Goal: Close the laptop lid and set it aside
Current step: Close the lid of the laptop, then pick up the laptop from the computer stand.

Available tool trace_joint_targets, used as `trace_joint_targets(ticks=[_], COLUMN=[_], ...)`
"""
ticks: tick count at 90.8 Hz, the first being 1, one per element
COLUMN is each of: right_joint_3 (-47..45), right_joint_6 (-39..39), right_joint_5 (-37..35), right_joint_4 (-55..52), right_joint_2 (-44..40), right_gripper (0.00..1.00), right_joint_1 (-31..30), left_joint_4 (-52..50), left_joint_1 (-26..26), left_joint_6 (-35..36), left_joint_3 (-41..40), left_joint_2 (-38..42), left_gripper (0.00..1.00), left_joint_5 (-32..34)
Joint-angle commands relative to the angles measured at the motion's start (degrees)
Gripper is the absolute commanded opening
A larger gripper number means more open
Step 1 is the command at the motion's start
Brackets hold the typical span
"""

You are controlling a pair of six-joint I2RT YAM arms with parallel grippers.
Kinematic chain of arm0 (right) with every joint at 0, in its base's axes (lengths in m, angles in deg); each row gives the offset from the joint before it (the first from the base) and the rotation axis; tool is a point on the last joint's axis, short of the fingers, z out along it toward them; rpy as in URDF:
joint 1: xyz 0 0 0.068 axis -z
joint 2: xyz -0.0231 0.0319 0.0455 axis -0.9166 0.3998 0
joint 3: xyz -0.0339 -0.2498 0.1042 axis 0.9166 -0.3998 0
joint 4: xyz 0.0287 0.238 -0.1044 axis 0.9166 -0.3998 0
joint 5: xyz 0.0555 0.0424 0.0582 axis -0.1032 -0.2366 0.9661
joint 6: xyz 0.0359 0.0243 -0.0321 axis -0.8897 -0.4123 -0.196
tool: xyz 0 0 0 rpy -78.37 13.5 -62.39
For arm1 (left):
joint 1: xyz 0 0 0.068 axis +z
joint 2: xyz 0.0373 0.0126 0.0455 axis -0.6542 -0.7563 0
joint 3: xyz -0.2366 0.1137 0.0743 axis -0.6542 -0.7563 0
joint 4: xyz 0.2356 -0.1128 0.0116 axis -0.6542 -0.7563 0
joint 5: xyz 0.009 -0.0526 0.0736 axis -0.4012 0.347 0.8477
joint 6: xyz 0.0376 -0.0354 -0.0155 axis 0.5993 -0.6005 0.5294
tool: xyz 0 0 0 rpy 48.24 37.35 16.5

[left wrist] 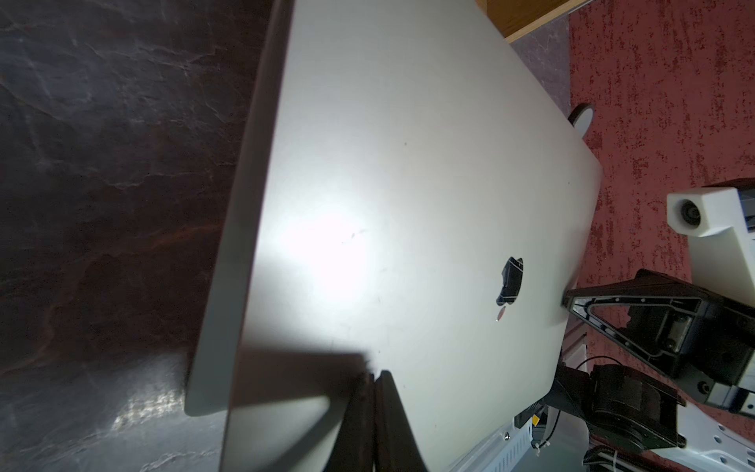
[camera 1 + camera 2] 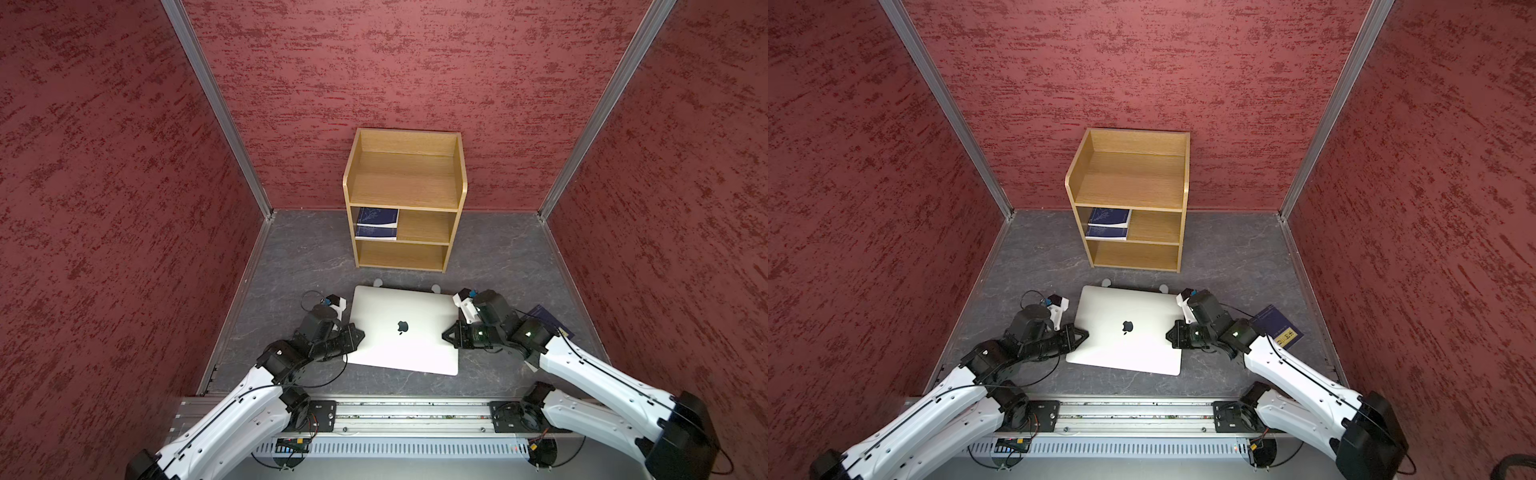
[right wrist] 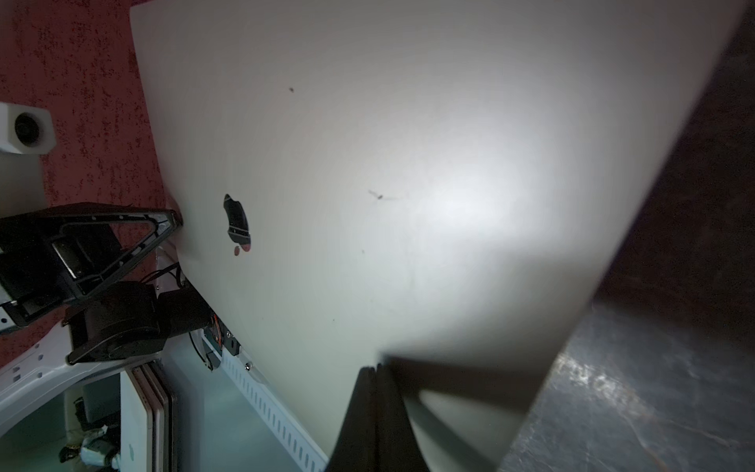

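Presently, in both top views the laptop sits nearly shut over the grey table, in front of the wooden shelf unit and between the two arms. Whether it rests flat on the table cannot be told. The laptop lid is nearly down, silver outer face and dark logo upward. Two pale rounded pieces show just past its far edge. The left hand reaches in over the lid's left edge, and the right hand reaches in over its right edge. Both have their jaws together and grip nothing. Dark blue books lie on the unit's middle shelf. Another blue book lies on the table under the right arm.

Left wrist view: the left hand's fingers are pressed flat together, tips over the lid just inside its edge. Their shadow meets the tips, but contact cannot be confirmed. The right hand stands at the opposite edge, closed to a point.

Right wrist view: the right hand's fingers are likewise together, holding nothing, tips over the lid. The left hand meets the opposite edge, closed.
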Motion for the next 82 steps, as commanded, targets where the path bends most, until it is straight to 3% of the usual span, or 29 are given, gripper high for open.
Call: trace_joint_targets(ticks=[1, 51, 66, 72, 75, 76, 77, 82], right_joint_3=[-2.2, -8.1, -8.3, -8.9, -9.6, -9.6, -10.1, -11.5], right_joint_6=[-0.6, -1.2, -1.3, -1.4, -1.6, -1.6, -1.7, -2.3], right_joint_5=[-3.4, -7.8, -8.6, -10.3, -11.5, -11.5, -12.1, -13.9], right_joint_4=[3.0, 12.1, 10.9, 9.0, 7.7, 7.7, 7.1, 5.2], right_joint_2=[0.7, 0.1, -4.5, -10.0, -14.7, -14.7, -17.2, -23.1], right_gripper=[0.00, 0.00, 0.00, 0.17, 0.36, 0.36, 0.43, 0.58], right_joint_1=[-0.6, -0.6, -0.7, -0.6, -0.6, -0.6, -0.6, -0.6], left_joint_4=[4.1, 13.4, 10.3, 8.1, 7.2, 6.9, 6.6, 4.8], left_joint_1=[-0.3, 0.5, 1.5, 2.0, 2.1, 2.2, 2.3, 2.8], left_joint_6=[-2.5, -5.2, -3.6, -2.5, -2.1, -1.9, -1.8, -1.6], left_joint_3=[-2.1, -8.0, -7.3, -6.5, -6.3, -6.2, -6.3, -6.4], left_joint_2=[-0.5, -1.4, 0.7, 4.9, 7.5, 8.4, 9.2, 13.4], left_gripper=[0.07, 0.26, 0.39, 0.45, 0.56, 0.60, 0.64, 0.78], left_joint_5=[2.7, 7.1, 9.4, 11.3, 12.1, 12.5, 12.9, 14.9])
